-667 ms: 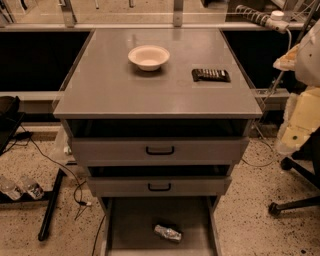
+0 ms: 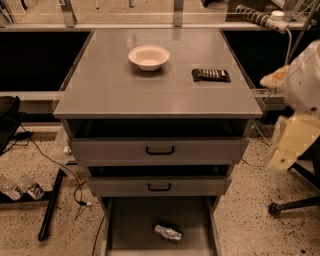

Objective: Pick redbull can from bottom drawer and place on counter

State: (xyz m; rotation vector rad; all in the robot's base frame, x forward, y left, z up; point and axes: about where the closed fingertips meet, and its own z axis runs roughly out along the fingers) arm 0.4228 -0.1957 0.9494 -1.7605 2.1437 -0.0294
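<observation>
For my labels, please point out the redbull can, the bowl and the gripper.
redbull can [image 2: 167, 233]: camera view, its shiny side.
bowl [image 2: 149, 56]: camera view, its inside.
gripper [image 2: 279, 159]: camera view, its lower end, near the right edge.

This looks like a robotics lab or workshop. A cream-white robot arm's end effector [image 2: 286, 150] hangs at the right edge, beside a grey metal drawer cabinet with a flat matte grey bench top [image 2: 115, 90]. Thin black cables [image 2: 52, 161] trail over a speckled terrazzo floor [image 2: 245, 200]. Bare metal frame posts [image 2: 177, 12] and a ribbed grey hose [image 2: 252, 15] line the back.
</observation>
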